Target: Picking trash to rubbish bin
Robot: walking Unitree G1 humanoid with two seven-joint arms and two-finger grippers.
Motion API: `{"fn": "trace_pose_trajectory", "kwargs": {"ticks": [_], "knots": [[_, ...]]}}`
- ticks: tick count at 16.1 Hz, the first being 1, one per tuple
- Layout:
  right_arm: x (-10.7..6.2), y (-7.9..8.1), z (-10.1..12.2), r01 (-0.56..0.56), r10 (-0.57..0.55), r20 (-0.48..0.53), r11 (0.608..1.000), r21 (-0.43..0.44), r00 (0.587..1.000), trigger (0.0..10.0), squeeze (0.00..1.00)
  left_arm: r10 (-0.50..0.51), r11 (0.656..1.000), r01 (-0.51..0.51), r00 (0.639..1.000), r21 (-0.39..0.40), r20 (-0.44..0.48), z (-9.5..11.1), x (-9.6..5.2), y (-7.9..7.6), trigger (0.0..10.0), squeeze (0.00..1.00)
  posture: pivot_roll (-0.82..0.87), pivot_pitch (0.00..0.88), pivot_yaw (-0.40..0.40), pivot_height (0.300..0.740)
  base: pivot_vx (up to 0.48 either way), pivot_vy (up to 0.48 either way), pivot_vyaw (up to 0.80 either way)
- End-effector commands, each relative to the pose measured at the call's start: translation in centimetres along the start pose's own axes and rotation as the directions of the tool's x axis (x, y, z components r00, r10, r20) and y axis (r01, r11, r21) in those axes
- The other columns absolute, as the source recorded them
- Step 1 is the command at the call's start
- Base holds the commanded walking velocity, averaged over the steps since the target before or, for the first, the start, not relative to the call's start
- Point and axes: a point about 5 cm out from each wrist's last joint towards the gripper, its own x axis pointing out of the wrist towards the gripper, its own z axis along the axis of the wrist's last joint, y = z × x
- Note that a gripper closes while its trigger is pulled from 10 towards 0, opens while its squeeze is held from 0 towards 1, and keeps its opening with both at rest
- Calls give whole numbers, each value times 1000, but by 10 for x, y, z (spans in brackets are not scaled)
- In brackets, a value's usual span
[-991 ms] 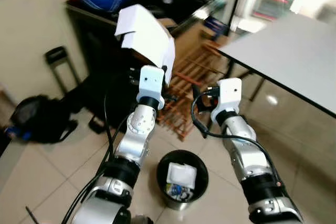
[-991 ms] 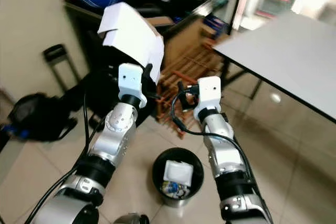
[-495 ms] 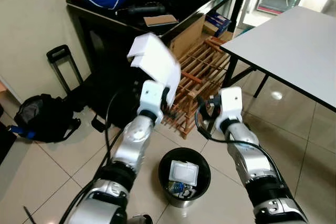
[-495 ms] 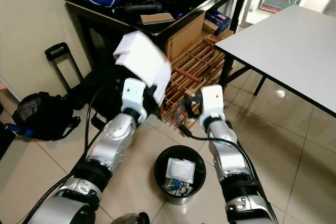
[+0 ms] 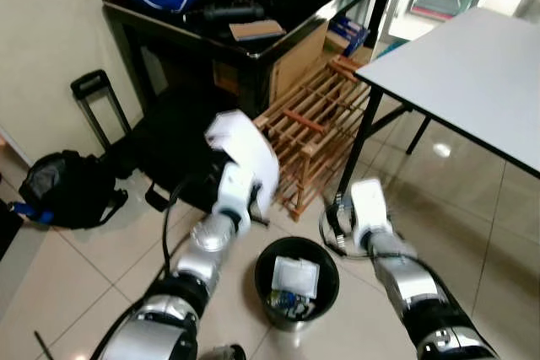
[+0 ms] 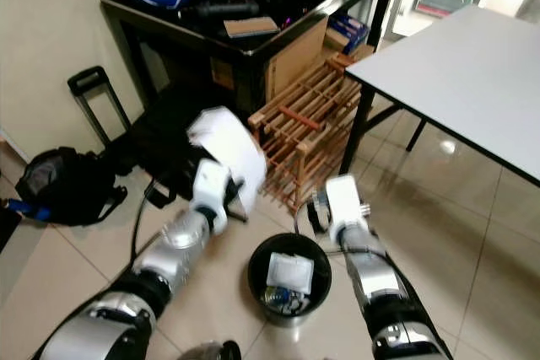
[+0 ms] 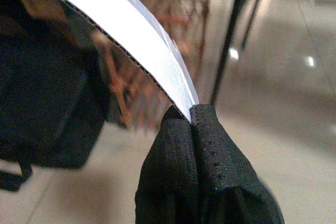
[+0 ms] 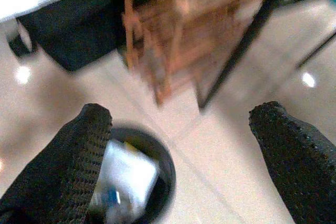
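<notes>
The left tool [image 7: 191, 145] is clamped on the edge of a white cardboard sheet [image 5: 245, 153], held in the air to the left of the bin [image 5: 296, 282] and not yet over its rim. Released here, the sheet would likely land on the floor [image 5: 76, 267]; being wide, it may also catch on the rim or on the trash [image 5: 293, 278] already inside. The right tool [image 8: 184, 145] hovers by the bin's right, fingers apart and empty.

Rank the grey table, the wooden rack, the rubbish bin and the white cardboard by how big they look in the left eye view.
1. Grey table, largest, cut off by the frame.
2. Wooden rack.
3. Rubbish bin and white cardboard look alike; the cardboard, held up in the left gripper, sits nearer the camera, so that ranking is unsure.
</notes>
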Motion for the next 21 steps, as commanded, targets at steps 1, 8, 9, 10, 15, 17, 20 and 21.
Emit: {"fn": "trace_pose_trajectory", "kwargs": {"ticks": [1, 8, 9, 10, 15, 17, 20, 21], "knots": [[-4, -3, -19, 9, -10, -87, 1000, -13, 996, 10000, 0, -43, 999, 45, 994, 19, -101, -21, -4, -9, 10000, 0, -68, 80, 17, 740, 0, 0, 0], [-1, 6, -7, -43, 43, -25, 999, 1, 999, 10000, 0, -151, 988, 157, 956, 4, -254, -46, -7, -48, 10000, 0, -99, 94, 19, 740, 0, 0, 0], [-1, 6, -6, -43, 43, -19, 999, 0, 999, 10000, 0, -158, 987, 163, 954, 1, -254, -45, -6, -50, 10000, 0, -107, 99, 20, 740, 0, 0, 0], [-2, 6, -4, -41, 41, -8, 999, -2, 999, 10000, 0, -167, 985, 171, 953, -5, -252, -44, -5, -53, 10000, 0, -112, 108, 20, 740, 0, 0, 0], [-4, 7, 2, -39, 39, 29, 999, 0, 999, 10000, 0, -145, 989, 141, 963, -35, -228, -34, 0, -55, 10000, 0, -124, 122, 17, 740, 51, 0, 0], [-4, 7, 5, -39, 39, 37, 999, 0, 999, 10000, 0, -144, 990, 141, 963, -30, -227, -34, 0, -56, 10000, 0, -118, 114, 19, 740, 289, 0, 0], [-3, 7, 10, -30, 30, 55, 999, 11, 998, 10000, 0, -140, 990, 137, 963, -27, -228, -34, 0, -53, 10000, 0, -121, 100, 26, 740, 290, 0, 0], [-2, 7, 12, -28, 26, 67, 999, 20, 997, 10000, 0, -139, 990, 137, 964, -25, -229, -34, 0, -53, 10000, 0, -121, 98, 27, 740, 300, 0, 0]]}}
